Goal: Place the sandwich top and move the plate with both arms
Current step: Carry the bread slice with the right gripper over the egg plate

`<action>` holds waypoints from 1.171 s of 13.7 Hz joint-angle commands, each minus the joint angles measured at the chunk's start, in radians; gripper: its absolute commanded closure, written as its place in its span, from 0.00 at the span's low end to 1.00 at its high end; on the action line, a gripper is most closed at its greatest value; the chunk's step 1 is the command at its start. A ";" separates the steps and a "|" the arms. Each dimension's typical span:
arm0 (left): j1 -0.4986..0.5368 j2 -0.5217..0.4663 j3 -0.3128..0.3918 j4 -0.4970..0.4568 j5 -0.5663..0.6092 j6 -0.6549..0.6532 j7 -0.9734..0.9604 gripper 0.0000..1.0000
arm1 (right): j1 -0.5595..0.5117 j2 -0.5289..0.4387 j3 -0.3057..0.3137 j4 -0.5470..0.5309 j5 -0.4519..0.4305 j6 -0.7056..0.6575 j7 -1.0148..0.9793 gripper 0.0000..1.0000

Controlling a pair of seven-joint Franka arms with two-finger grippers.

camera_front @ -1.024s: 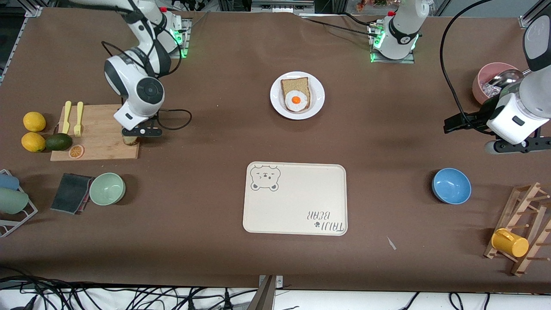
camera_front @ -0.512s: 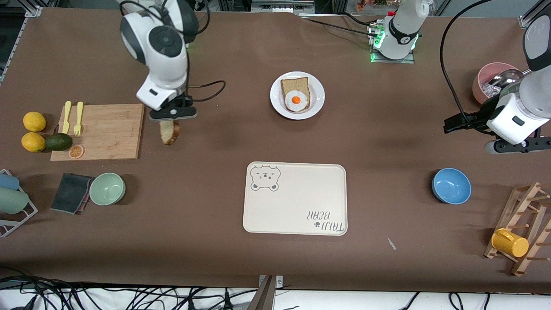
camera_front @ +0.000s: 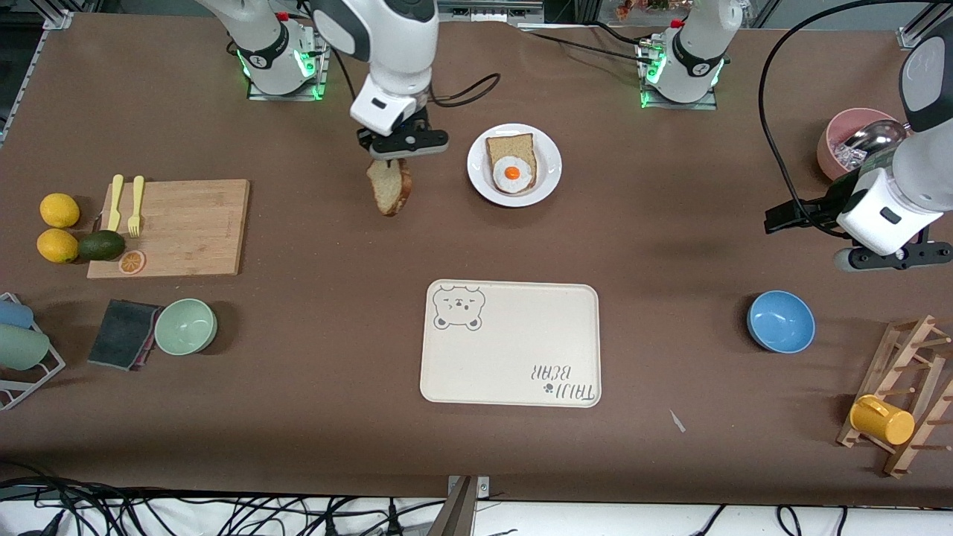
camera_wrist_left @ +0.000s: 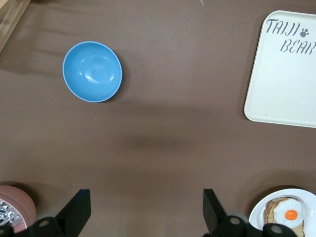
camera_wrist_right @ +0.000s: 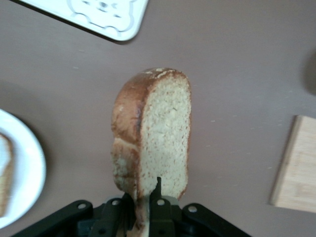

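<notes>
Two white jointed arms are seen: right arm, left arm. Dark grey round joint caps and black seams are shown. Bases are lit green, with small red parts on top. Black cables are looped off both wrists. Black two-finger grippers are fitted: right gripper, left gripper, each on a black crossbar with small screws.
</notes>
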 commanded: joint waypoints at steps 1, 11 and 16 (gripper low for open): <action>-0.002 0.005 -0.003 0.005 0.015 0.003 -0.009 0.00 | 0.078 0.143 -0.011 0.169 -0.058 -0.080 0.133 1.00; -0.002 0.025 -0.004 0.007 0.015 0.004 -0.009 0.00 | 0.354 0.579 0.032 0.579 -0.165 -0.327 0.534 1.00; -0.002 0.025 -0.004 0.007 0.015 0.004 -0.009 0.00 | 0.413 0.653 0.053 0.611 -0.166 -0.286 0.620 1.00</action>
